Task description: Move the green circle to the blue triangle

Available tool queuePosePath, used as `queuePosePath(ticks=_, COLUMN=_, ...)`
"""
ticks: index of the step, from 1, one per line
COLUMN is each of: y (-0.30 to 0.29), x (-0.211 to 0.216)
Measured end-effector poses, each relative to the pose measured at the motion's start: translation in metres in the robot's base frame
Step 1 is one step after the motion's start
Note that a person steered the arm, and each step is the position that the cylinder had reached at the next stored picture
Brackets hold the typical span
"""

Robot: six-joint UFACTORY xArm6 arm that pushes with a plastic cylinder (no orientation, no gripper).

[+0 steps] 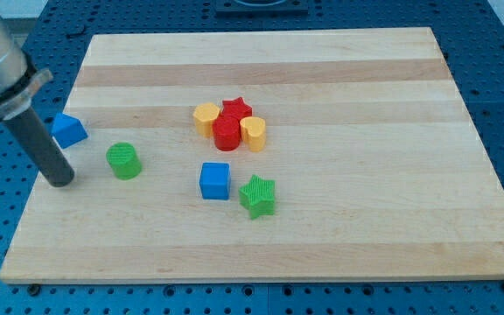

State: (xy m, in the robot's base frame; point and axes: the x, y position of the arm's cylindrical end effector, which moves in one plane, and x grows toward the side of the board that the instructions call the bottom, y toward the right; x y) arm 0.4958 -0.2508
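The green circle [124, 161] stands on the wooden board [339, 219] at the view's left. The blue triangle [68, 129] lies up and to the left of it, near the board's left edge, a short gap away. My tip [61, 181] rests on the board to the left of the green circle and just below the blue triangle, touching neither.
A blue cube [215, 181] and a green star [258, 195] sit right of the green circle. A cluster of a yellow block [206, 116], a red star [236, 108], a red cylinder [227, 134] and a yellow heart [254, 131] lies near the middle.
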Motion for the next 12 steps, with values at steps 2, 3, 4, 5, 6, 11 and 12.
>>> queuePosePath(ticks=2, y=0.053, x=-0.002)
queuePosePath(ticks=3, y=0.053, x=-0.002)
queuePosePath(ticks=4, y=0.050, x=-0.002)
queuePosePath(ticks=5, y=0.050, x=0.007)
queuePosePath(ticks=6, y=0.050, x=0.012)
queuePosePath(ticks=11, y=0.077, x=0.005)
queuePosePath(ticks=12, y=0.105, x=0.012)
